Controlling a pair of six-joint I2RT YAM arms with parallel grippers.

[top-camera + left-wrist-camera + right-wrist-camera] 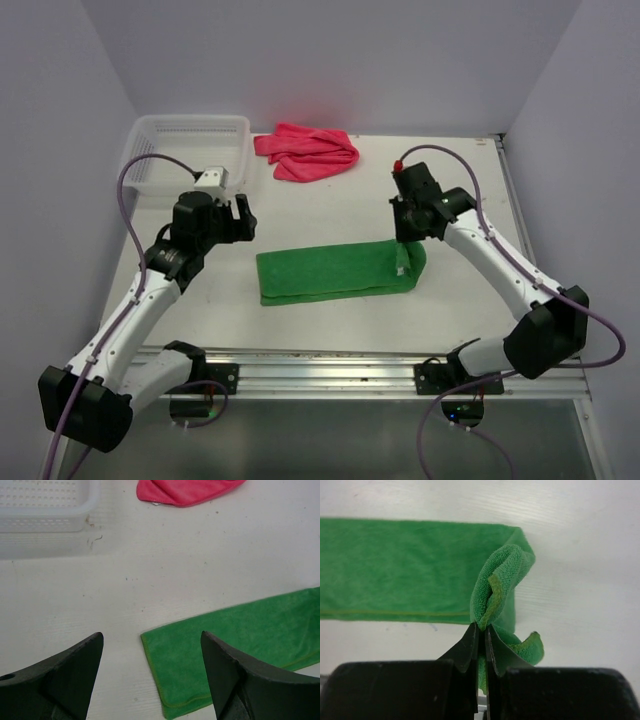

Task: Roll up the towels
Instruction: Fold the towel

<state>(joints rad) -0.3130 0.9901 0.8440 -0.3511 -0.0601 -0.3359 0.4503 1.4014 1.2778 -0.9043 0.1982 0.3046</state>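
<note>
Towel (330, 272), green, lies flat; end curled, pinched in right hand (482, 631).

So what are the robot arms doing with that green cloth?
They are rolling towels. The right arm's fingers are pinched shut on one end of the green towel, and that end curls up off the table. The left arm's fingers hang open near the towel's other end, touching nothing. The pink towel lies crumpled at the back, beside the white basket, not yet rolled.
</note>
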